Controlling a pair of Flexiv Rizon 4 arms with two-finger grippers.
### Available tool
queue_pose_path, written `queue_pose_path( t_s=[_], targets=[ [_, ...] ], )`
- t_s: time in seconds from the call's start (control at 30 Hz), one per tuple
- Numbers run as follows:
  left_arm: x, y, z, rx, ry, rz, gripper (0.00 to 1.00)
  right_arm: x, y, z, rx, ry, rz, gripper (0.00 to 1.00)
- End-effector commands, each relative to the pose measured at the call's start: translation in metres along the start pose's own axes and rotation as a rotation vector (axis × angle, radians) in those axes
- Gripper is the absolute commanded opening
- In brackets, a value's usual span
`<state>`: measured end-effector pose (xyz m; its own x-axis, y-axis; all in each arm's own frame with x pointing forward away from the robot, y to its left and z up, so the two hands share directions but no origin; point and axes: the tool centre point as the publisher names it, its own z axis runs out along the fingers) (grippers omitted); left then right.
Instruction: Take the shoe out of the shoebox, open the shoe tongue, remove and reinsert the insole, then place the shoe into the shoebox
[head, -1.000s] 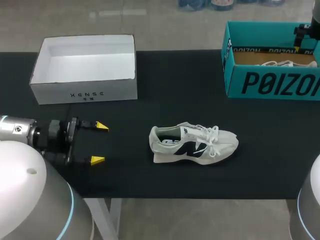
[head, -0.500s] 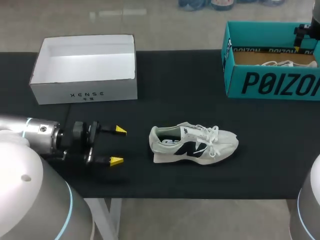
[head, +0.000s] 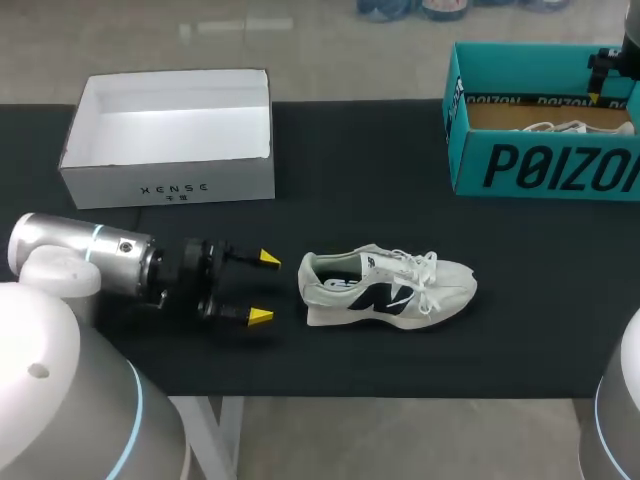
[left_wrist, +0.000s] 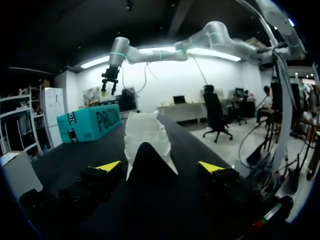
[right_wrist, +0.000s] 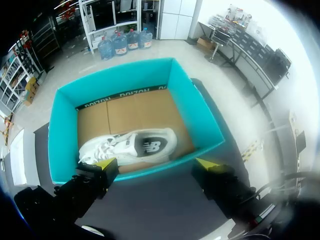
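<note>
Where the black table (head: 350, 180) lies nearest the robot, the left gripper (head: 264, 288) is held low over the cloth, its two yellow-tipped fingers spread wide with nothing gripped between them. Just ahead of those fingers a white shoe (head: 385, 288) with a dark side mark is seen on the table, its heel turned toward the left gripper and its toe pointed away to the right, the laces lying loose over the top. In the left wrist view the heel of the shoe (left_wrist: 145, 135) is centred ahead of the left gripper (left_wrist: 160, 166), in line with the gap between the fingers but touched by neither. Farther back on the left side, a white box (head: 170, 185) is set with its open top up, well apart from the shoe. At the far right corner a teal shoebox (head: 545, 165) is placed, and a second shoe (head: 560, 128), also white, is partly seen inside it. Over that shoebox the right gripper (head: 603, 80) is held. In the right wrist view the right gripper (right_wrist: 157, 165) is shown with its fingers parted and nothing held, above the near wall of the teal shoebox (right_wrist: 60, 130), while the second shoe (right_wrist: 130, 146) is set upright on the brown floor of the box.
</note>
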<state>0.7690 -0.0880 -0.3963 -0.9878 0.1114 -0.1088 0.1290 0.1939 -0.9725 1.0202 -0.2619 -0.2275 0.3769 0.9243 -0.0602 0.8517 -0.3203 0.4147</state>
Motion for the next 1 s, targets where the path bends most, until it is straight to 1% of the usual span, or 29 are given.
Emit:
queue_pose_path(
  t_s=[0.03, 0.17, 0.4, 0.43, 0.63, 0.73, 1.0],
  targets=[
    [-0.013, 0.01, 0.015, 0.0, 0.015, -0.004, 1.0, 0.0, -0.001, 0.0, -0.002, 0.0, 0.0, 1.0],
    [-0.018, 0.012, 0.023, -0.001, 0.018, -0.006, 1.0, 0.0, -0.001, 0.0, -0.002, 0.0, 0.0, 1.0],
    [-0.02, 0.016, 0.038, -0.003, 0.038, -0.01, 1.0, 0.0, -0.001, 0.0, -0.002, 0.0, 0.0, 1.0],
    [-0.02, 0.017, 0.04, -0.013, 0.039, -0.002, 1.0, 0.0, -0.001, 0.0, -0.002, 0.0, 0.0, 1.0],
    [-0.022, 0.017, 0.048, -0.009, 0.031, -0.003, 1.0, 0.0, -0.001, 0.0, -0.002, 0.0, 0.0, 1.0],
    [-0.022, 0.018, 0.05, -0.006, 0.027, -0.008, 1.0, 0.0, -0.001, 0.0, -0.002, 0.0, 0.0, 1.0],
    [-0.016, 0.02, 0.057, -0.028, 0.023, -0.006, 1.0, 0.0, -0.001, 0.0, -0.002, 0.0, 0.0, 1.0]
  ],
)
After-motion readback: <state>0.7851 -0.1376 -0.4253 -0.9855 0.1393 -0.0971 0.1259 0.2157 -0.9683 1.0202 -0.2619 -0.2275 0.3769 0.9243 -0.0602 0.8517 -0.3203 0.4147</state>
